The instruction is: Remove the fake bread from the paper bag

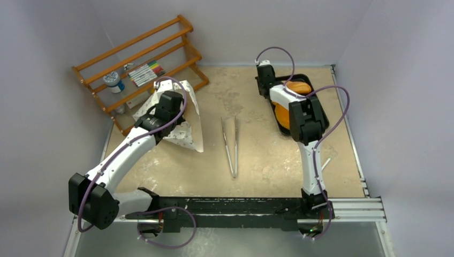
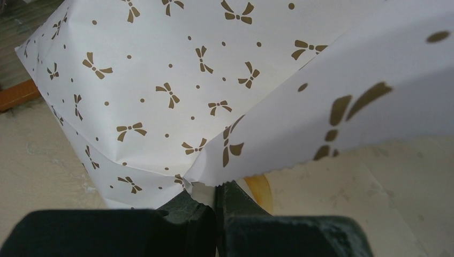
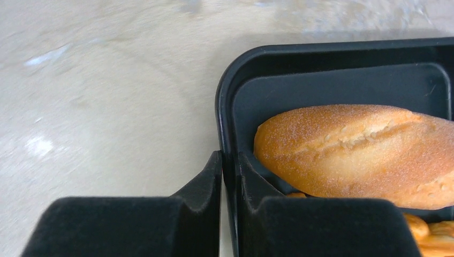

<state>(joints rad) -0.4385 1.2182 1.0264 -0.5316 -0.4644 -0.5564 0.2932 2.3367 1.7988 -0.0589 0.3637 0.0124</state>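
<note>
Left gripper (image 2: 216, 191) pinches floppy white paper bag (image 2: 160, 69); right gripper (image 3: 229, 162) clamps black plastic tray (image 3: 332, 48). Golden bread (image 3: 358, 150) looks light; hold its middle.

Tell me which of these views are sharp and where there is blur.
Top external: sharp, evenly lit, only soft shadows. Left wrist: the paper bag is crisp farther away, but its near flap at right is out of focus. Right wrist: the table looks streaked by blur, while the bread loaf in the black tray stays fairly sharp.
</note>
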